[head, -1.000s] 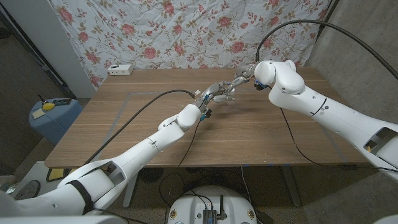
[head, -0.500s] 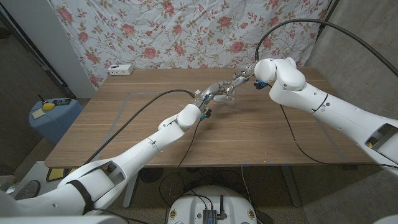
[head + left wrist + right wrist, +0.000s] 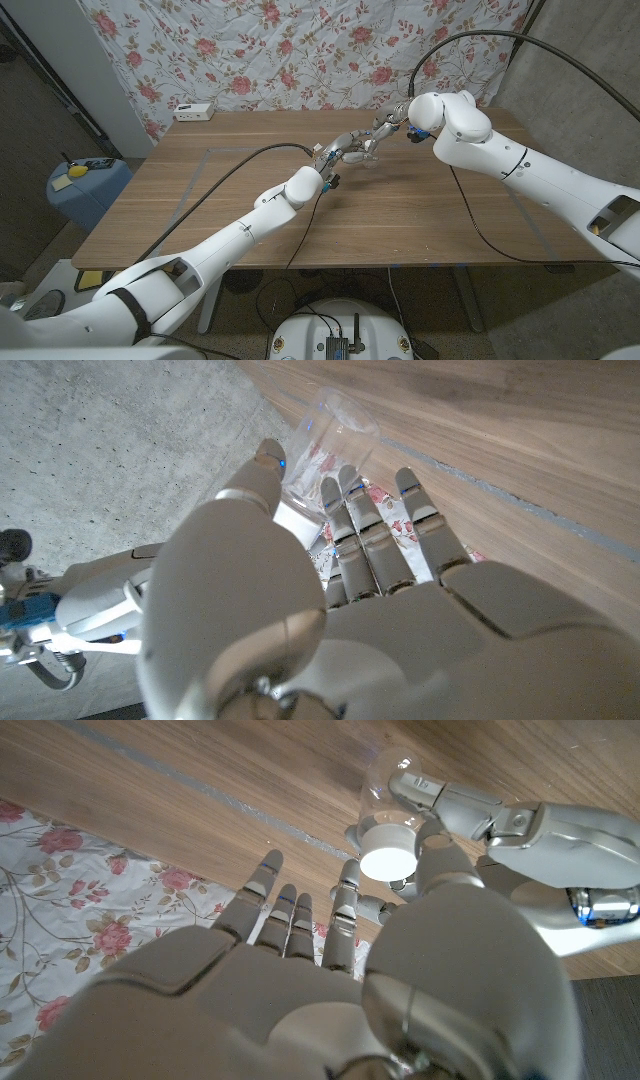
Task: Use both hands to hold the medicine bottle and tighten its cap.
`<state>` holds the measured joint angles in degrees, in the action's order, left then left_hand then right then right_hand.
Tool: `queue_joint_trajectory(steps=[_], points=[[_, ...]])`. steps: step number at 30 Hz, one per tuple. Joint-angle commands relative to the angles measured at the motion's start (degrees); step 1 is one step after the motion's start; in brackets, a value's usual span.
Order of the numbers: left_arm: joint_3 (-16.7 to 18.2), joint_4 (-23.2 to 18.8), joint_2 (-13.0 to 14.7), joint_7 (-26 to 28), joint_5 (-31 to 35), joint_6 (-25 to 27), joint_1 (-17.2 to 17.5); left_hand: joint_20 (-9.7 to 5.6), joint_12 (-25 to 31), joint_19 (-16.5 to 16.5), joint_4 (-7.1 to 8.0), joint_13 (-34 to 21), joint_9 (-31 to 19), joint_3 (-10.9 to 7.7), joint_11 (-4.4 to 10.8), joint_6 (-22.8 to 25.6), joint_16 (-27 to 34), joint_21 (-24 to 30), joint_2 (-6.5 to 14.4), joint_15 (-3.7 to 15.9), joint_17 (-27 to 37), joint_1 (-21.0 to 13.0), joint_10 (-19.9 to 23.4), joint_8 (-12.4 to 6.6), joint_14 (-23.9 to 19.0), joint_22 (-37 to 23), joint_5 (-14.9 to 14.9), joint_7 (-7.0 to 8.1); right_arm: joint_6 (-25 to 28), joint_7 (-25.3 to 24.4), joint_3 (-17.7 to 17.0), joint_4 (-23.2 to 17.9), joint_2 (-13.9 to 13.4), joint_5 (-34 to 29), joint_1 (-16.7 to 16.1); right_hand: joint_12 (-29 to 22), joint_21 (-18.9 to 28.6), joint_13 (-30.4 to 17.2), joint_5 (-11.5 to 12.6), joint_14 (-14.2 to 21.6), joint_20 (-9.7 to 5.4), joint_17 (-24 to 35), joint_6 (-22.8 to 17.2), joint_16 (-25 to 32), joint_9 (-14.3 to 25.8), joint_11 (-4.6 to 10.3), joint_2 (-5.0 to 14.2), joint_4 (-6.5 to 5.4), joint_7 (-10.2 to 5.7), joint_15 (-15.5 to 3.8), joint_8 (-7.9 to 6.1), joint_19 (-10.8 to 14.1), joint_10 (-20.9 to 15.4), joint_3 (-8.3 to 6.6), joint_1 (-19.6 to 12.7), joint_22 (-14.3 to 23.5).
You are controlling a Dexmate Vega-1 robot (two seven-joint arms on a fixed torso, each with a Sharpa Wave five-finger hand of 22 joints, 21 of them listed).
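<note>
A clear medicine bottle (image 3: 392, 782) with a white cap (image 3: 388, 850) is held above the middle of the wooden table (image 3: 240, 200), toward its far side. My left hand (image 3: 340, 152) grips the bottle's body, with its thumb and fingers (image 3: 352, 510) wrapped around the clear wall (image 3: 335, 435). My right hand (image 3: 385, 128) comes in from the other side at cap height. In the right wrist view its thumb (image 3: 440, 870) and a finger (image 3: 346, 890) sit on either side of the cap, while the other fingers are spread. In the head view the two hands hide the bottle.
A small white box (image 3: 193, 111) lies at the table's far left edge, in front of the floral cloth (image 3: 300, 50). A blue bin (image 3: 85, 185) stands on the floor left of the table. A black cable (image 3: 470, 215) trails over the right side of the tabletop.
My right arm has barely moved, and its hand has opened slightly. The left hand and the bottle have stayed in place.
</note>
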<state>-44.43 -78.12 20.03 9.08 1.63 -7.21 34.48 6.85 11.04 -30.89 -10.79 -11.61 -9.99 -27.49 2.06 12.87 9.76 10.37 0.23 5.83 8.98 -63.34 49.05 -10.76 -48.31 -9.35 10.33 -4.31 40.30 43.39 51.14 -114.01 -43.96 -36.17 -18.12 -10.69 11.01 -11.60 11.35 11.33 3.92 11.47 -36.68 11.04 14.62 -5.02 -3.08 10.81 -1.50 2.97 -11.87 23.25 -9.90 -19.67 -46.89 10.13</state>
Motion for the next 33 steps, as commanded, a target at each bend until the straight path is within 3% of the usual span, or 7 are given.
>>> queue_joint_trajectory(steps=[1, 33], points=[[0.0, 0.0, 0.0, -0.1, 0.1, -0.1, -0.1, 0.09, 0.6, 0.4, 1.88, -0.1, -0.1, -2.09, 6.02, 0.1, 0.2, 0.2, 0.5, 3.35, 0.2, -0.1, 6.3, 0.12, -0.1, -0.1, 0.4, -0.08, -0.6, -1.3, 0.1, 0.5, -0.1, 1.3, 0.3, -0.5, 0.4, -0.3, 0.2, 0.2, -0.02, 0.0, -1.3, 0.4, 0.0, 0.18, 0.09, -0.21, -1.01, -0.36, -0.78, -0.1, -0.4, -0.97, -1.6, 0.0], [0.2, -1.6, 0.7, 0.2, 0.2, 0.6, 0.9, 0.07, 0.6, 0.4, 1.84, -0.1, -0.1, -2.14, 6.02, 0.1, 0.2, 0.2, 0.5, 3.29, 0.2, -0.2, 6.3, 0.11, 0.0, -0.1, 0.4, -0.02, 0.4, -4.6, 0.1, 0.0, -0.5, 3.1, -0.6, -1.8, 1.0, -0.1, -0.3, 2.6, -0.98, 0.4, -10.7, 1.5, -0.7, 1.29, 0.56, -2.07, -3.03, -1.84, -4.05, 1.9, -4.7, -1.97, -1.2, 0.1]])
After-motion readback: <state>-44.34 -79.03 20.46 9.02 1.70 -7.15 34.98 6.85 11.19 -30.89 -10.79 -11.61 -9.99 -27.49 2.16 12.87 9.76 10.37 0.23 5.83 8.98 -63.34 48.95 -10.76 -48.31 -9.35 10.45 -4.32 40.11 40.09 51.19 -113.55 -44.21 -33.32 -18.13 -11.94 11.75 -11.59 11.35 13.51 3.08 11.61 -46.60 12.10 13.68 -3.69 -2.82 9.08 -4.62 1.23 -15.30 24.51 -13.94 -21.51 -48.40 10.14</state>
